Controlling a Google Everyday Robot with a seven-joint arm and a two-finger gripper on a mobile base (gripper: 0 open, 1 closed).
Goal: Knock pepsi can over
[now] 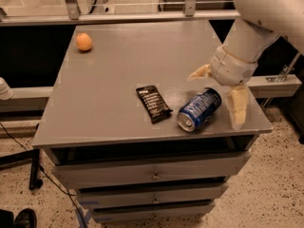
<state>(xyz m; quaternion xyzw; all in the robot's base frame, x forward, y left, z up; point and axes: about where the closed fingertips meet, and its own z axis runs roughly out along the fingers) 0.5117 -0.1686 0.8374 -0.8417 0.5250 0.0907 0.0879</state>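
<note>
The blue pepsi can lies on its side on the grey table top, near the front right edge, its silver top facing the front left. My gripper is just above and to the right of the can, open, with one cream finger hanging down to the right of the can and the other finger behind it. The fingers do not hold the can.
A black snack bar wrapper lies flat just left of the can. An orange sits at the far left corner. Drawers run below the table front. A metal rail stands behind the table.
</note>
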